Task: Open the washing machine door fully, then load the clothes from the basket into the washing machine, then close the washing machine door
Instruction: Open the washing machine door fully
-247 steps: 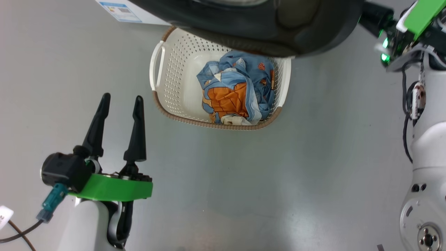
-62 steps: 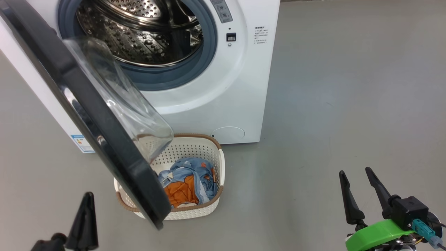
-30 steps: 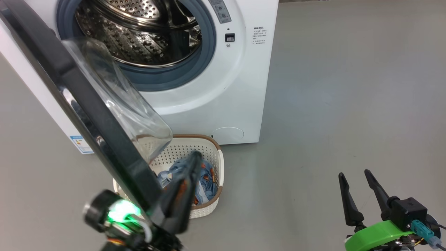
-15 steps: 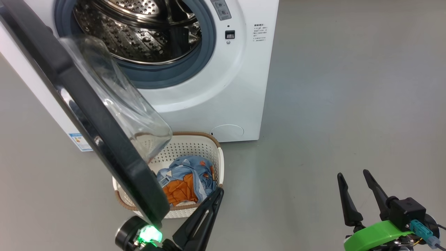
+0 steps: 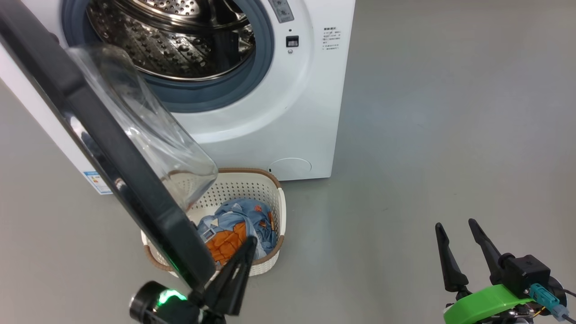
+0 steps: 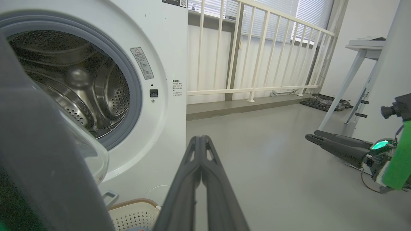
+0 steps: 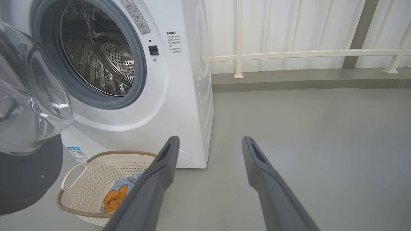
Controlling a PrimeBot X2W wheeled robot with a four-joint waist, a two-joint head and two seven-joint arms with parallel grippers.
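Observation:
The washing machine (image 5: 288,112) stands with its steel drum (image 5: 171,40) exposed. The washing machine door (image 5: 112,166) hangs open, swung out to the left over the basket (image 5: 252,172), its glass bowl (image 5: 148,130) facing the drum. The clothes (image 5: 234,225), blue and orange, lie in the basket. My left gripper (image 5: 249,243) is shut and empty, right beside the door's lower edge at the basket's near rim; I cannot tell if it touches the door. My right gripper (image 5: 454,223) stands open and empty, low on the right, well clear of the basket.
Bare grey floor (image 5: 427,135) spreads to the right of the machine. A white railing (image 6: 257,64) runs behind it, and a white table (image 6: 362,64) stands at the far right. Dark items (image 6: 324,102) lie on the floor by the railing.
My left gripper, now shut, has swung from over the basket down to its near rim and then left to the door's lower edge. The camera shifted a lot. The right gripper has moved and opened.

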